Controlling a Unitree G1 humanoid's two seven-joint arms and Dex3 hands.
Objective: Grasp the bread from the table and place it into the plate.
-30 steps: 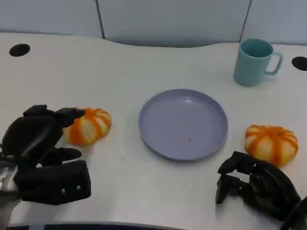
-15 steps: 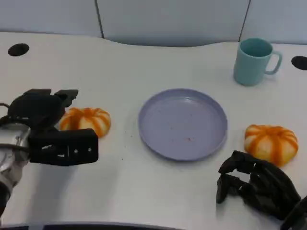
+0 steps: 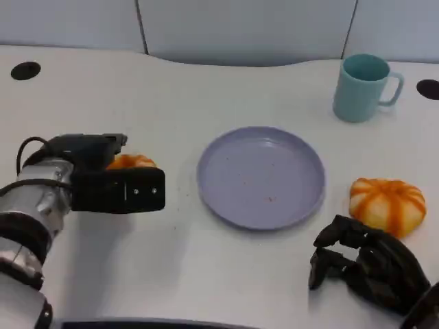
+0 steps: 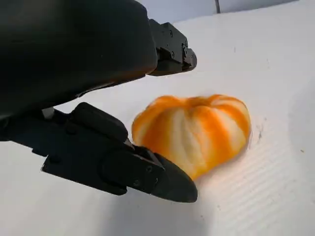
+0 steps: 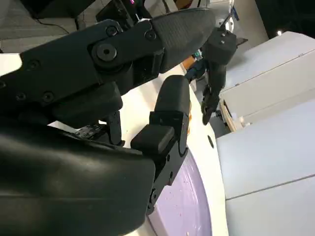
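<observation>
Two orange-and-white striped breads lie on the white table, one on each side of the empty purple plate [image 3: 260, 177]. My left hand [image 3: 103, 181] reaches over the left bread [image 3: 132, 162] and hides most of it in the head view. In the left wrist view that bread [image 4: 197, 129] sits on the table between a finger [image 4: 170, 46] and the thumb [image 4: 123, 164], which stand apart on either side of it. The right bread [image 3: 387, 204] lies just beyond my right hand [image 3: 363, 266], which holds nothing, its fingers loosely bent.
A teal mug [image 3: 363, 88] stands at the back right, behind the plate. Black round holes [image 3: 26, 70] mark the table's far corners. The plate's purple edge [image 5: 182, 201] appears past my right hand's fingers. A pale wall runs along the far table edge.
My left hand has moved forward and to the right, from beside the left bread to over it, covering most of it. My right hand, the plate and the right bread have stayed put.
</observation>
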